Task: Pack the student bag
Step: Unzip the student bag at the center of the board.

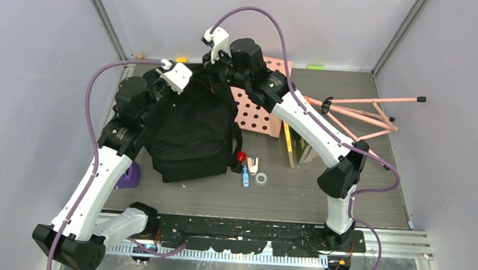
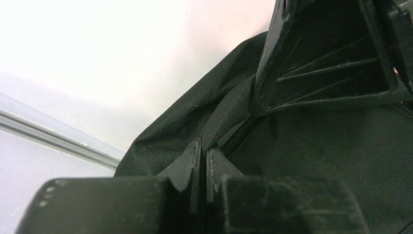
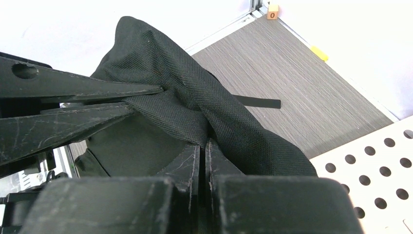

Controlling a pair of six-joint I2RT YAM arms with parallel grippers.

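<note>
- At the far left of the counter, a small purple thing sits just beside the lower left corner of the bag and is partly covered by the left arm.
- The left fingers are clenched on a fold of black cloth at the top of the bag. The two tips are pressed almost together, with the seam running up from between them.
- The bag lies on the left half of the counter, between the two arms. Its rounded top is towards the back wall and is lifted up where both arms pinch it.
- The right fingers are also clenched on the bag's top cloth, very near the left ones. In each wrist view the other arm's fingers are seen close by on the same ridge of cloth.
- A thin black strap lies flat on the counter behind the raised cloth.
- Just right of the bag are some small things close together: a red-topped piece, a blue piece and a pale ring.
- A pink board with holes lies behind them, partly under the right arm.
- Some thin yellow and brown flat things stand on edge, right of the board.
- A frame of pink rods lies at the far right.
</note>
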